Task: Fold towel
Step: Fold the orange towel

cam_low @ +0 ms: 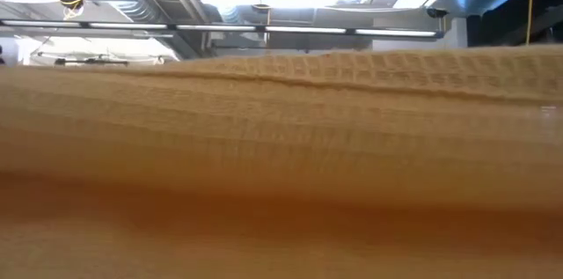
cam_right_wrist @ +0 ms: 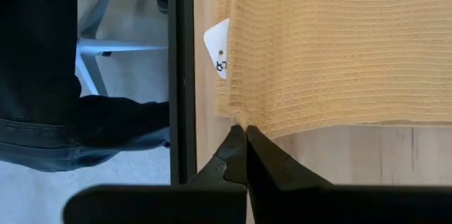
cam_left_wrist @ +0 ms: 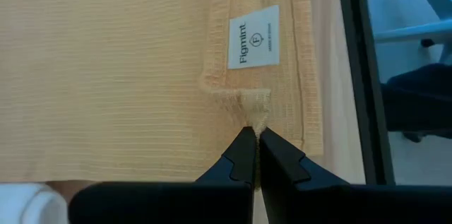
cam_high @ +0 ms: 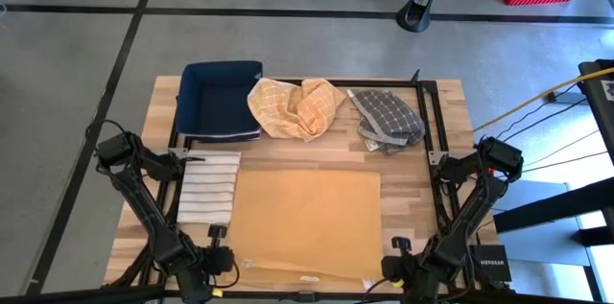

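Tan waffle towel (cam_high: pixel 305 218) lies flat at the table's (cam_high: pixel 451 122) near centre. My left gripper (cam_left_wrist: pixel 253 138) is pinched on one near corner, my right gripper (cam_right_wrist: pixel 244 133) on the other, so both corners can be laid down and let go to finish the fold.
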`<state>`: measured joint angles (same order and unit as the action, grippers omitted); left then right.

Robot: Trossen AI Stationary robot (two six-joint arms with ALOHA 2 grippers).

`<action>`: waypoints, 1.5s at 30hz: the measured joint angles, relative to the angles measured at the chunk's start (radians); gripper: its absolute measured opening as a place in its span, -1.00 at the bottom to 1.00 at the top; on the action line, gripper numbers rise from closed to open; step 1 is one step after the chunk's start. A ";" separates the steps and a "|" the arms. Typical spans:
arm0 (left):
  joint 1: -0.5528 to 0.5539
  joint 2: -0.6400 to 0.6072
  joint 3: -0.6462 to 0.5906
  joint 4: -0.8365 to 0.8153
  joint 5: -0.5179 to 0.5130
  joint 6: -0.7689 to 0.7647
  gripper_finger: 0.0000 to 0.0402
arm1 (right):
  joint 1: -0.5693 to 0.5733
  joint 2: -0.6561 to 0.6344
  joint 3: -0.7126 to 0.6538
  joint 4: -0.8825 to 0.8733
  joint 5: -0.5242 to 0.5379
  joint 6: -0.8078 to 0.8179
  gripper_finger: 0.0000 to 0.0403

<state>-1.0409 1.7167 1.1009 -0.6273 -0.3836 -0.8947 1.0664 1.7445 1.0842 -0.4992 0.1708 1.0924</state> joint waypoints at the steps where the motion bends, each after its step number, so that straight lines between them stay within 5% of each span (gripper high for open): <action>1: 0.000 0.000 -0.001 0.000 0.000 -0.006 -0.99 | 0.000 0.000 0.000 0.004 0.001 0.001 -0.99; 16: 0.000 0.004 -0.001 0.027 0.067 -0.018 -0.98 | 0.001 0.000 0.000 0.028 0.001 0.007 -0.45; 22: 0.009 0.004 -0.001 0.026 0.073 -0.049 -0.65 | 0.000 0.000 0.000 0.028 -0.001 0.027 -0.27; 30: 0.055 -0.009 0.043 -0.015 0.384 -0.208 -0.32 | 0.000 0.000 0.002 0.027 -0.002 0.026 -0.24; 33: 0.074 -0.013 0.054 0.016 0.329 -0.221 -0.32 | 0.000 0.000 0.002 0.028 0.077 -0.016 -0.24; 39: 0.104 0.004 0.034 0.013 0.010 -0.173 -0.38 | 0.000 0.000 0.002 0.028 0.263 -0.050 -0.23; 45: 0.129 0.067 -0.002 0.031 0.235 -0.198 -0.41 | 0.000 0.000 0.002 0.026 0.310 -0.051 -0.23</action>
<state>-0.9116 1.7833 1.0992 -0.5960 -0.1483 -1.0931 1.0664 1.7447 1.0863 -0.4731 0.4808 1.0412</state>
